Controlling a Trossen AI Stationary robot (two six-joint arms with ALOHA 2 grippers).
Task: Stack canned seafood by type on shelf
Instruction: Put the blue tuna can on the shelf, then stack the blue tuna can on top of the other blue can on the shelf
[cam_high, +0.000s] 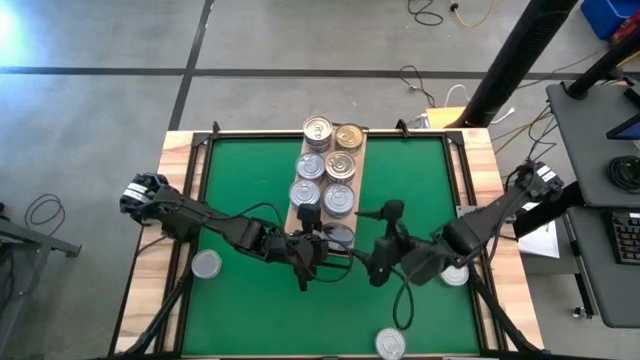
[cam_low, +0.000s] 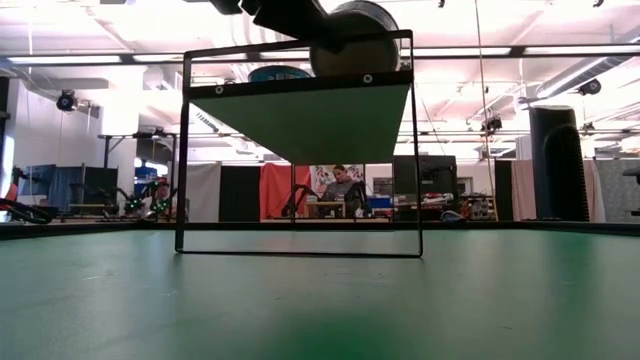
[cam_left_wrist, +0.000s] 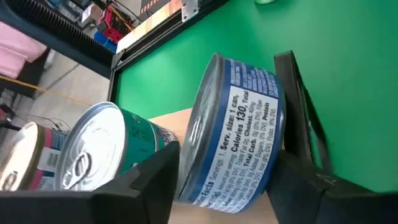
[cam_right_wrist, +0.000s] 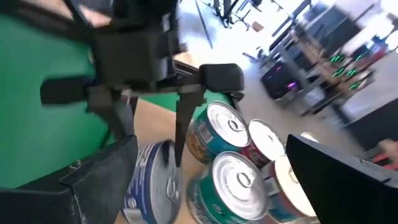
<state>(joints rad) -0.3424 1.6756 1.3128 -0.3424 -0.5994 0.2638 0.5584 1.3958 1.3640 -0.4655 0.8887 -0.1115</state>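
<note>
- From above, the shelf runs down the middle of the green surface, with silver-topped and gold-topped tins standing on it in two columns.
- That same overhead look shows both arms meeting at the shelf's near end, the left jaws on one side and the right jaws just beside them.
- The left wrist camera shows the grip itself: a blue-labelled tin sits tilted between the two dark fingers, which stand partly apart and flank it on both sides. I cannot tell whether they press on it.
- Next to it in that view stands a teal-labelled tin with a pull-tab lid, over the pale wood of the shelf.
- The right wrist camera shows the right fingers spread wide with nothing between them, looking onto the cluster of tins and the left arm's jaws over a blue tin.
- Loose tins lie on the green: one at the left, one at the near edge, one under the right arm.
- The table-level camera shows a black wire frame and the room behind it.
</note>
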